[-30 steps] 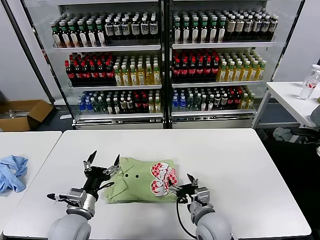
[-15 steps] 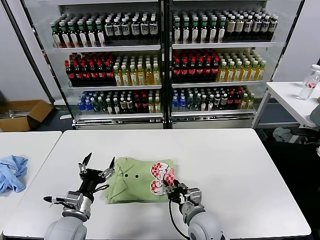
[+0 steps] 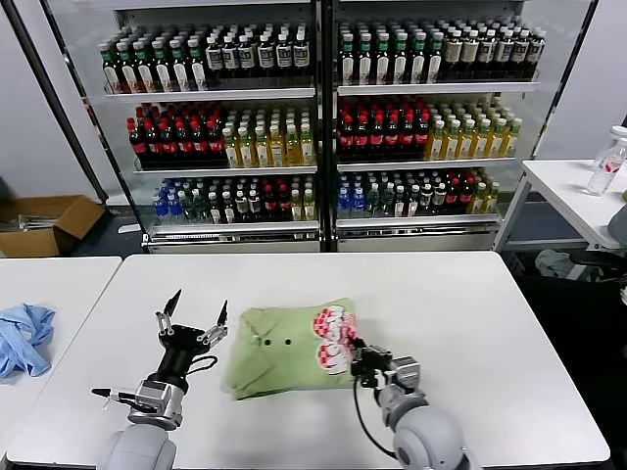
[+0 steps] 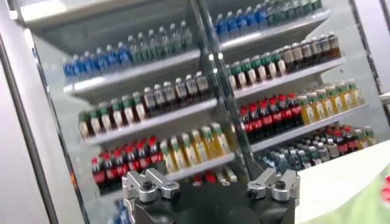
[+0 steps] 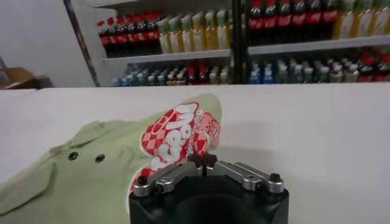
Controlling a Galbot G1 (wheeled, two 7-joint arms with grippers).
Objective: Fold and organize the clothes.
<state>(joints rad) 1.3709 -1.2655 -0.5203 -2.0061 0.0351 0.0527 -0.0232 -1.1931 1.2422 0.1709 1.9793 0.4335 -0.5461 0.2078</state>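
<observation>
My right gripper (image 3: 364, 354) is pinched shut on the green shirt's (image 3: 279, 351) right edge, lower middle of frame; shirt stretches leftward toward the left gripper (image 3: 194, 318), which is spread wide, holding nothing.

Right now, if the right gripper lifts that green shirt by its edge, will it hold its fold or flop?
The shirt would likely flop: it is soft, creased cloth lying in loose folds. Pinched at one edge by the right gripper, the rest probably sags and unfolds. It looks light, so a push would likely bunch it up.
</observation>
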